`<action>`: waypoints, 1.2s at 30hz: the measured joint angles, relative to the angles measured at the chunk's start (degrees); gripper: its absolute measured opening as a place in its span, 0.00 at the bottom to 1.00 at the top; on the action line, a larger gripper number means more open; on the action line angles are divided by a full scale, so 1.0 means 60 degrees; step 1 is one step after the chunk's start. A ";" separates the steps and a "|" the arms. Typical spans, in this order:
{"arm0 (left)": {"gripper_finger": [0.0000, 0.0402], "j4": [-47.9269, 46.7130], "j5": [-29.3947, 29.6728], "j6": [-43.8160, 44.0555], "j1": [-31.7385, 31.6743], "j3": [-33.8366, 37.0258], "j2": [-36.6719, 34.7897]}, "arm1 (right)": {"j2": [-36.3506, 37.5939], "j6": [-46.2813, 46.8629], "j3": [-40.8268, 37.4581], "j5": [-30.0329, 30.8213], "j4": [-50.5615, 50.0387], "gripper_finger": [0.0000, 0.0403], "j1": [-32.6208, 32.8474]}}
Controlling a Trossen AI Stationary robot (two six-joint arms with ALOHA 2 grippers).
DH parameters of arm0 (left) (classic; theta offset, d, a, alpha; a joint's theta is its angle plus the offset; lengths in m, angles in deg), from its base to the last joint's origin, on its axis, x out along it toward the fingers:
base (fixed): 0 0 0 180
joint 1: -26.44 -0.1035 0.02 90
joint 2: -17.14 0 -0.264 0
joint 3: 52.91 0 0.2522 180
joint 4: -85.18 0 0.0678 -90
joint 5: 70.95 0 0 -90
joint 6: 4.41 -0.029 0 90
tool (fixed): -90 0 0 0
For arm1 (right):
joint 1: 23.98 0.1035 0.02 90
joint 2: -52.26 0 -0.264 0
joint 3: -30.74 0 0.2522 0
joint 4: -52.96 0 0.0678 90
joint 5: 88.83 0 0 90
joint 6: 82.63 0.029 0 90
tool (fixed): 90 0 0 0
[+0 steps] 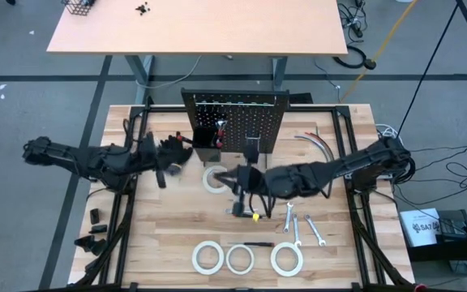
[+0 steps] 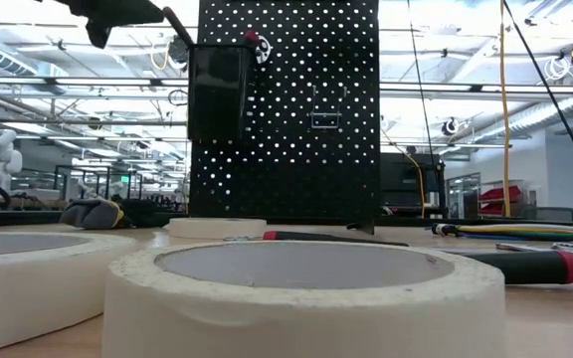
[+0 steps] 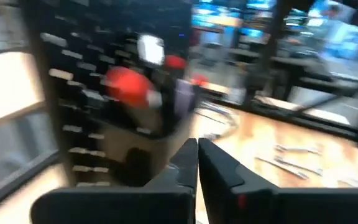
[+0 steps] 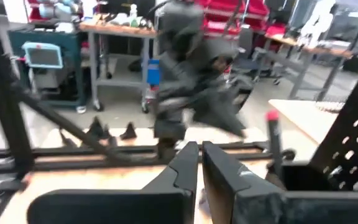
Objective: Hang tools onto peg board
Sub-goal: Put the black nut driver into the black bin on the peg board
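Note:
The black peg board point(image 1: 235, 122) stands upright at the table's far middle, with a small black bin point(image 2: 217, 94) hooked on it that holds red-handled screwdrivers point(image 3: 128, 87). One white tape roll point(image 1: 215, 179) lies flat in front of the board; three more point(image 1: 240, 259) lie near the front edge. Silver wrenches point(image 1: 292, 221) lie flat right of centre. A red-ended screwdriver point(image 2: 525, 265) lies on the table. My left gripper point(image 3: 197, 155) is shut and holds nothing, left of the bin. My right gripper point(image 4: 199, 155) is shut and holds nothing, above the table beside the single roll.
Black gloves point(image 2: 97, 212) lie at the left behind the rolls. Curved grey hoses point(image 1: 314, 144) lie right of the board. A yellow spot point(image 1: 250, 212) is on my right arm's wrist. Small black parts point(image 1: 94, 231) sit at the left edge.

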 joint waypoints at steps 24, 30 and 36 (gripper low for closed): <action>0.00 0.0720 -0.5346 -0.1931 -0.3077 -0.2550 0.2668 | -0.0015 0.0971 -0.0004 0.0533 -0.0566 0.00 0.0817; 0.00 -0.2119 -0.2466 -0.0546 -0.2893 -0.3222 0.1420 | -0.0015 0.1132 -0.0004 0.0965 -0.0718 0.00 0.0966; 0.00 -0.3885 0.0984 0.1750 -0.2419 -0.3218 0.0790 | -0.0015 0.1688 -0.0004 0.1761 -0.1533 0.00 0.1173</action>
